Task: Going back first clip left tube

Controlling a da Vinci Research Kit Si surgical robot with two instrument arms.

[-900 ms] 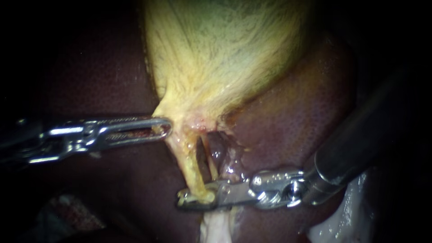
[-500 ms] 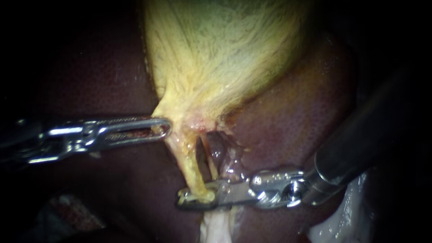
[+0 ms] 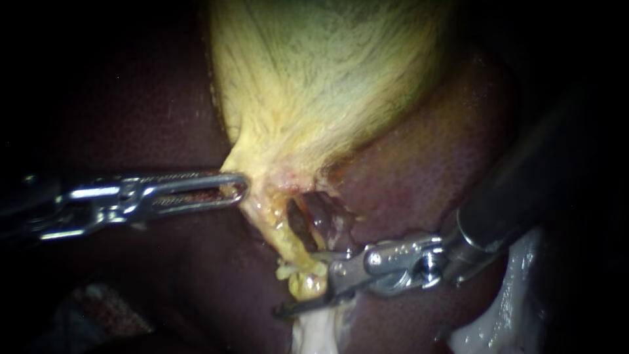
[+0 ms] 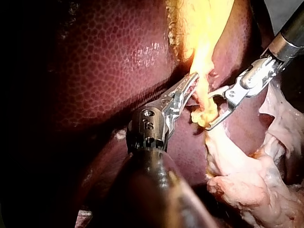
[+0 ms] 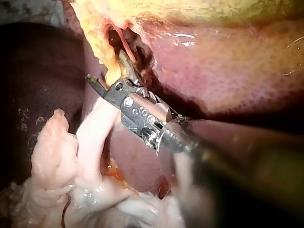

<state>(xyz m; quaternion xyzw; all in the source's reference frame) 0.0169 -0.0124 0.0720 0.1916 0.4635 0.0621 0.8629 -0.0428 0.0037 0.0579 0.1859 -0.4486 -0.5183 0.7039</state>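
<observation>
**Right claw released at the left tube**

The right instrument (image 3: 304,292) has its claw released and gaping, with the end of the yellow left tube (image 3: 282,236) between its halves. The left instrument (image 3: 242,187) has its claw grasping the gallbladder (image 3: 314,85) neck beside the liver (image 3: 426,170).

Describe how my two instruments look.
Left instrument: dark shaft, bright steel hinge block with round pins, and a long, slim pincer with a slotted window. Right instrument: dark tubular shaft ending in a shiny metal collar, steel wrist with a round pin, and a shorter pincer. No cables show.
</observation>
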